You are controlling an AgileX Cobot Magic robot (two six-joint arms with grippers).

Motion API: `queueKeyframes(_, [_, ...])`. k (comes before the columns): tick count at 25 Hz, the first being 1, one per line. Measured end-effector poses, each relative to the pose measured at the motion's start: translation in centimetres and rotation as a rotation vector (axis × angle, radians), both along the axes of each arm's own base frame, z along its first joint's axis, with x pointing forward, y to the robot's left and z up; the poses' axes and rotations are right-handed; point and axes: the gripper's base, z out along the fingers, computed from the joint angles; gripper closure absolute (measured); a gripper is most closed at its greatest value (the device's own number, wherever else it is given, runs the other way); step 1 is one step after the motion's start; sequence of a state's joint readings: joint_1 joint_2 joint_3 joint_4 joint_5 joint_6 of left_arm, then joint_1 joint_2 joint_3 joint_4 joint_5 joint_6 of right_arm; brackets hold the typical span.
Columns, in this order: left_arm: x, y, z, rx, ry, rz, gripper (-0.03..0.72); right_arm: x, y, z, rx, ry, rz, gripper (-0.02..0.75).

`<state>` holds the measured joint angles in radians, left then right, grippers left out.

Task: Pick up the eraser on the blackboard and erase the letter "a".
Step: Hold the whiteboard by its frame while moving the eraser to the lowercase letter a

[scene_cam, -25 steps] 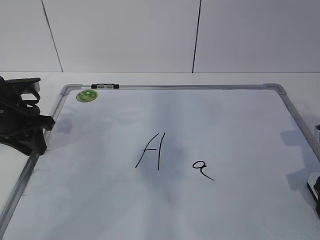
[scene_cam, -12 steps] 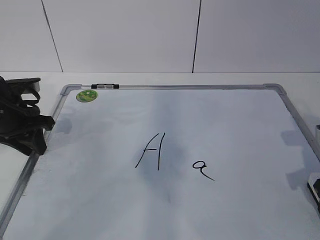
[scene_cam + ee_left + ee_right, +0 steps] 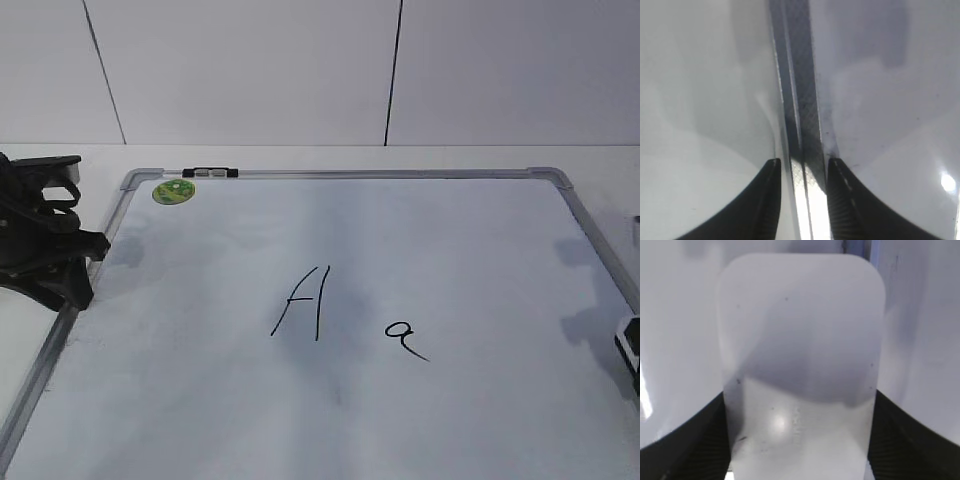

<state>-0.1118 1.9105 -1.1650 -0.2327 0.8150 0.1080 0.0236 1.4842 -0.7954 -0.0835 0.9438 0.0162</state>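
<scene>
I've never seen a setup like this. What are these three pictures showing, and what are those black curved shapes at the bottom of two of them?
This is a robot with two arms, each ending in a pincer with its own camera. The wide picture looks down at a slant on a whiteboard lying flat, with a capital "A", a small letter "a" and a round green magnet on it. The left arm sits at the board's left edge.

The other two pictures come from the wrist cameras. The black curves are pincer fingers. The left pincer grips the board's metal frame, with the frame showing in the gap between its fingers. The right pincer has its fingers on either side of the white eraser, seemingly gripping it.
</scene>
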Motion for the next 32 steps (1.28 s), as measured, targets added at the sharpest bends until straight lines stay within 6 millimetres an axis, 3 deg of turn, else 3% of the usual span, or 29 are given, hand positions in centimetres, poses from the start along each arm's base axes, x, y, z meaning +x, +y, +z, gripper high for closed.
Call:
queueKeyframes(5, [0.0, 0.0, 0.0, 0.000, 0.000, 0.000, 0.452, 0.3, 0.7, 0.2, 0.078, -0.020, -0.027, 0.183])
queueKeyframes(11, [0.0, 0.0, 0.0, 0.000, 0.000, 0.000, 0.451, 1.5, 2.2, -0.6, 0.113, -0.002, 0.057, 0.183])
queueKeyframes(23, [0.0, 0.0, 0.0, 0.000, 0.000, 0.000, 0.450, 7.2, 11.7, 2.5, 0.070, -0.017, 0.396, 0.183])
queueKeyframes(27, [0.0, 0.0, 0.0, 0.000, 0.001, 0.000, 0.449, 8.0, 14.2, 1.8, 0.044, 0.000, 0.464, 0.183])
queueKeyframes(32, [0.0, 0.0, 0.0, 0.000, 0.001, 0.000, 0.449, 8.0, 15.7, 0.1, 0.041, 0.046, 0.496, 0.183])
